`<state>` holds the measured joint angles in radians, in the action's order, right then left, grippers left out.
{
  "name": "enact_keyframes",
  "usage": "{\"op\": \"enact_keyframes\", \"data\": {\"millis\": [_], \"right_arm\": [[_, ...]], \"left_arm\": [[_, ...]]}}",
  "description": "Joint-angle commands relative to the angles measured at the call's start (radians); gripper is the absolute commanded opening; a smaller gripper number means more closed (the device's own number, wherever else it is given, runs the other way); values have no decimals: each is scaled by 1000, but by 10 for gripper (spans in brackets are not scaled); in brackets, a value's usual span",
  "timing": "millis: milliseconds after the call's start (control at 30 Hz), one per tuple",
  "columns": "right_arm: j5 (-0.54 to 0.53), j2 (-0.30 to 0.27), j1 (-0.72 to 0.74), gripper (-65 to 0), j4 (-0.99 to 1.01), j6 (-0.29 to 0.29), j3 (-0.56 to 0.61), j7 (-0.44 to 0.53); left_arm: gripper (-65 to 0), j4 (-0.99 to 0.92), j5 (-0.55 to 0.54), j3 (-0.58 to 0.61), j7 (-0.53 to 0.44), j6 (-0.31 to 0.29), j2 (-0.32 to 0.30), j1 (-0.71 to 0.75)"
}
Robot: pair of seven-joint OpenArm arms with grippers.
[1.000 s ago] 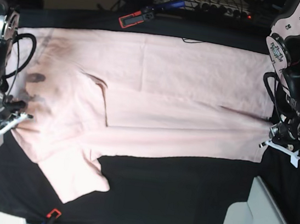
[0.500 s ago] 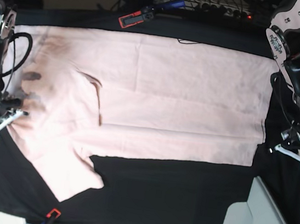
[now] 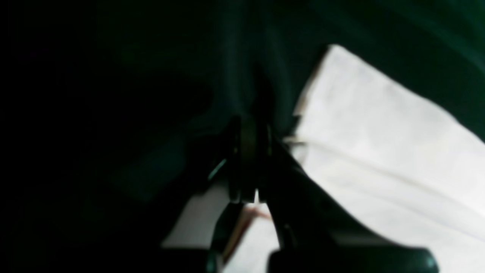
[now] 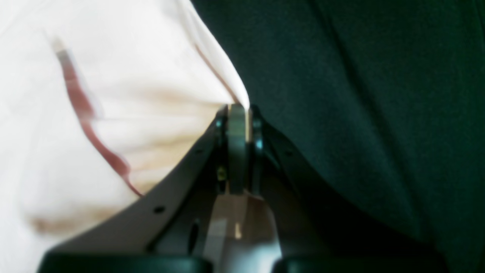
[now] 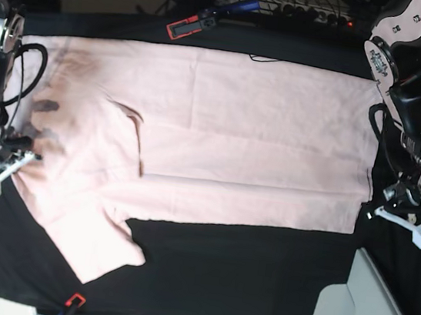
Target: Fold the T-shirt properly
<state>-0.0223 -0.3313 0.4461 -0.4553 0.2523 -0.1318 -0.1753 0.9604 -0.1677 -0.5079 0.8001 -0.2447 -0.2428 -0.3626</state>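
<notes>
The right gripper (image 4: 238, 113) pinches the T-shirt's (image 5: 258, 148) edge. The left gripper (image 5: 398, 219), pressed together and empty, sits just beside the T-shirt's opposite edge.

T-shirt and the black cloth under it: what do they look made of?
T-shirt: looks like thin, matte pale pink knit, probably cotton; it lies limp with soft creases and fold lines. Black cloth: dark matte fabric, faintly textured and gently rippled in the right wrist view; fibre unclear.

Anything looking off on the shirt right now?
Yes: the T-shirt isn't square. One sleeve sticks out diagonally past the folded lower edge onto the black cloth, and blurry grey patches show near the right gripper.
</notes>
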Motion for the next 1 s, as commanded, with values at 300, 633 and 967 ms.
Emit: {"op": "enact_keyframes", "data": {"millis": [300,633,967], "right_arm": [[-5,-15,30,-650,-17,-5,-2,20],[-3,-15,30,-650,-17,-5,4,20],[-3,-15,29,-650,-17,-5,5,20]], "left_arm": [[-650,16,-5,-5,-6,-3,9,-59],[-331,6,-10,-10,-6,-2,6,-22],[-331,-99,-10,-10,-17,-2,10,-29]]}}
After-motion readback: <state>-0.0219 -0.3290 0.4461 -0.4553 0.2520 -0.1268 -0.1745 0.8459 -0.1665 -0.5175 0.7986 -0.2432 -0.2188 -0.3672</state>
